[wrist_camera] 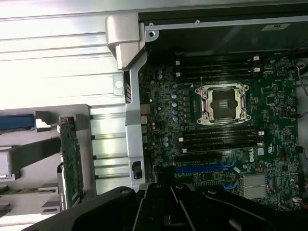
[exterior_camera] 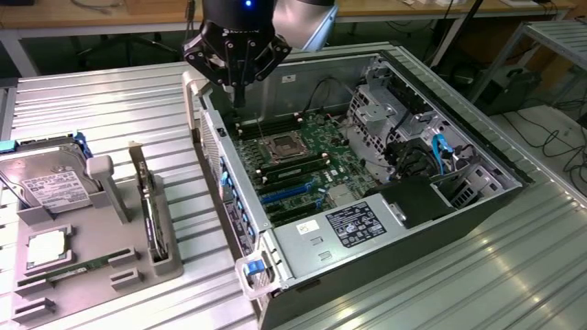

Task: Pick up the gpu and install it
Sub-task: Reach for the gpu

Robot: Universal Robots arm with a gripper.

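Observation:
The gpu [exterior_camera: 147, 201] is a thin dark card standing on edge in a slot of the grey holder [exterior_camera: 119, 240], at the exterior view's left. In the wrist view the gpu [wrist_camera: 71, 163] shows as a green-edged strip in that holder. My gripper [exterior_camera: 238, 96] hangs over the rear corner of the open computer case [exterior_camera: 303, 271], well apart from the card. Its fingers are shut with nothing between them. The wrist view has the gripper [wrist_camera: 166, 192] dark above the motherboard's edge, near the blue expansion slots [wrist_camera: 207, 169].
A silver hard drive [exterior_camera: 51, 184], a processor chip [exterior_camera: 44, 247] and a green memory stick [exterior_camera: 78, 270] also sit in the holder. Inside the case are the processor socket [wrist_camera: 225, 103], memory slots, cables and a power supply [exterior_camera: 353, 223]. Everything rests on a ribbed metal table [exterior_camera: 110, 110].

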